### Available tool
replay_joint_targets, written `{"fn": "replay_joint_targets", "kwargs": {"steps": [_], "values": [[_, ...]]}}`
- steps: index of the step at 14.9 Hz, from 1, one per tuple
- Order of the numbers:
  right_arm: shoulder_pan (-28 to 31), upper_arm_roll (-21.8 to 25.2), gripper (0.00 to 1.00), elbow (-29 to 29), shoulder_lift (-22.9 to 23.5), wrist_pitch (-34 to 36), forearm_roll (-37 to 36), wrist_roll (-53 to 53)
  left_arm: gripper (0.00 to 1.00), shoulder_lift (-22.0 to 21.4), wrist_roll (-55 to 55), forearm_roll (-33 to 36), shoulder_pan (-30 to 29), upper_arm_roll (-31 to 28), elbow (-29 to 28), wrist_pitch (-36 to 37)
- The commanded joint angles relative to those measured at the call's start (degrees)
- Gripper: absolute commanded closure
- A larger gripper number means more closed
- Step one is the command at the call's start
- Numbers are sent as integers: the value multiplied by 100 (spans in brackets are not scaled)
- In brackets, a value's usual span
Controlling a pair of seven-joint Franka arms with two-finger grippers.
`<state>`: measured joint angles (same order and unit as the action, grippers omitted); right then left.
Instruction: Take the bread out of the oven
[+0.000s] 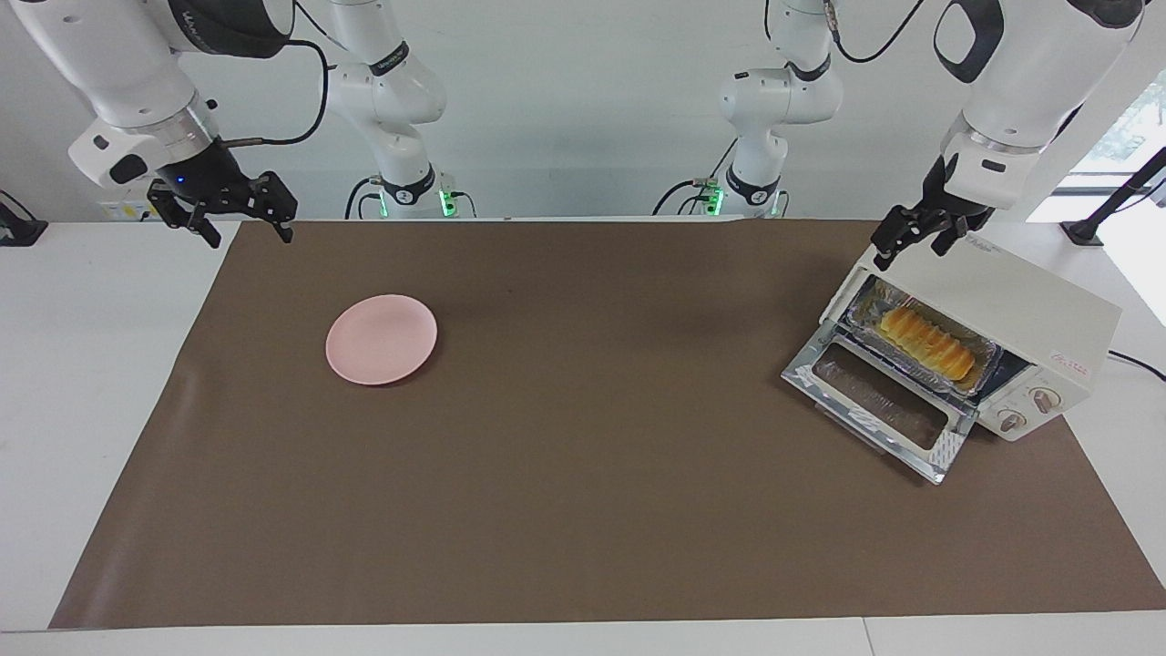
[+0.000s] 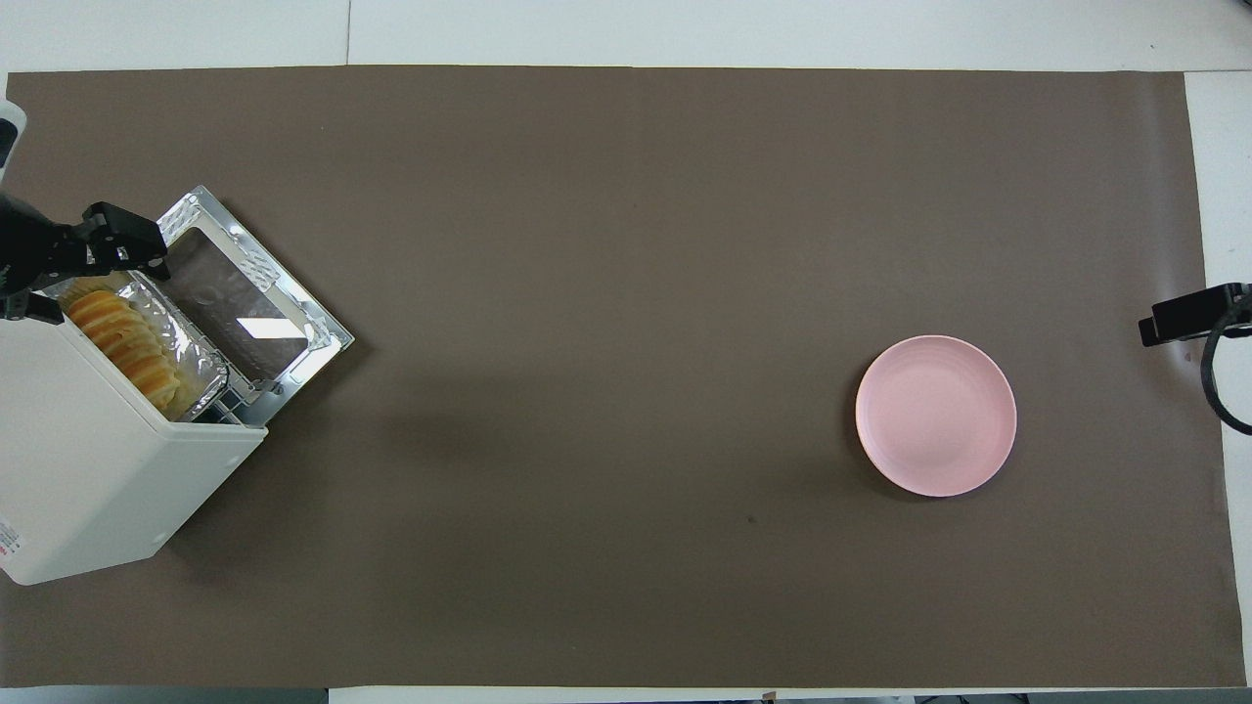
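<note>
The right gripper (image 1: 239, 221), at the right arm's end of the table, hangs in the air over the edge of the brown mat (image 1: 583, 510) with its fingers spread and nothing between them; this arm waits. The pink plate (image 1: 382, 339) lies bare on the mat, near that gripper and well apart from the oven. At the left arm's end stands the oven (image 1: 993, 314), its glass door (image 1: 879, 405) dropped flat onto the mat and its mouth turned slantwise toward the middle of the table. The bread (image 1: 926, 343) lies in a crinkled foil tray (image 1: 988, 351) on the rack, just inside the opening, with its whole length showing. The left gripper (image 1: 911, 239) is above the oven's top corner nearest the robots, fingers spread and holding nothing, apart from the loaf. By the look of it the step in hand is the approach: the door is already down and the bread not yet touched. The next move seems to call for bringing the left gripper down and in front of the opening, then in under the oven's roof, with the fingers set across the loaf's narrow width so that they close on the bread and not on the tray's rim.
</note>
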<state>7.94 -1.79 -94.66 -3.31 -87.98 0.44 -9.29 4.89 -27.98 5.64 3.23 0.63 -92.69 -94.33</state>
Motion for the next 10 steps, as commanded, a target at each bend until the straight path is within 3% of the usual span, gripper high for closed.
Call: {"fn": "replay_joint_targets", "kwargs": {"steps": [1, 5, 10], "values": [[102, -68, 0, -97, -83, -35, 53, -109, 0, 968, -1162, 463, 11, 42, 514, -242], [94, -68, 0, -97, -83, -35, 53, -109, 0, 943, -1359, 525, -165, 7, -450, -1455], [94, -68, 0, -97, -83, -35, 53, -109, 0, 742, -1368, 719, -288, -2, -1066, -1596]]}}
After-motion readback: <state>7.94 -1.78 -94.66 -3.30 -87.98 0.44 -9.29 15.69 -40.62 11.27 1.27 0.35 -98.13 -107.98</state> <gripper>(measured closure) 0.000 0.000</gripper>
